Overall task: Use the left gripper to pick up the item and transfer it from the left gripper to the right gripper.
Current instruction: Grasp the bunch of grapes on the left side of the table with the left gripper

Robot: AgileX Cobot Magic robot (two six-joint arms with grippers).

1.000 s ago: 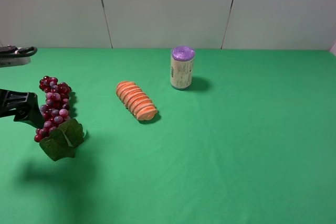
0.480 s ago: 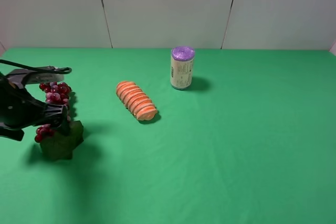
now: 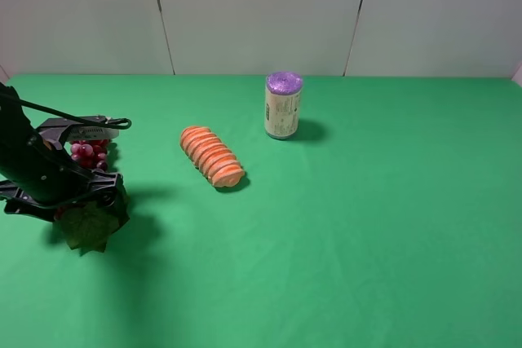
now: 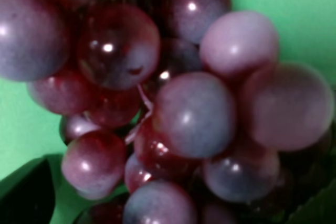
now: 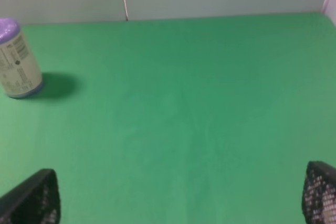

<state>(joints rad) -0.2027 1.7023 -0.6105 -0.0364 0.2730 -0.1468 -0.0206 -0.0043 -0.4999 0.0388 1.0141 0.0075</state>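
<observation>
The item, a bunch of dark red and purple grapes (image 3: 88, 151) with green leaves (image 3: 86, 230), lies at the left of the green table. My left gripper (image 3: 80, 191) is down over the middle of the bunch and covers most of it. In the left wrist view the grapes (image 4: 178, 114) fill the frame, and one black finger (image 4: 26, 195) shows far out at the edge, so the jaws stand wide apart around the bunch. My right gripper (image 5: 178, 203) is out of the exterior view. Its wrist view shows both fingertips (image 5: 32, 199) wide apart and empty above bare table.
A ribbed orange roll (image 3: 211, 156) lies right of the grapes near the table's middle. A purple-topped can (image 3: 283, 104) stands behind it and also shows in the right wrist view (image 5: 18, 59). A white panelled wall (image 3: 261, 14) closes the far edge.
My left arm has come in from the left edge, moved right and lowered onto the grape bunch, now covering most of it. The roll and can have not moved.
</observation>
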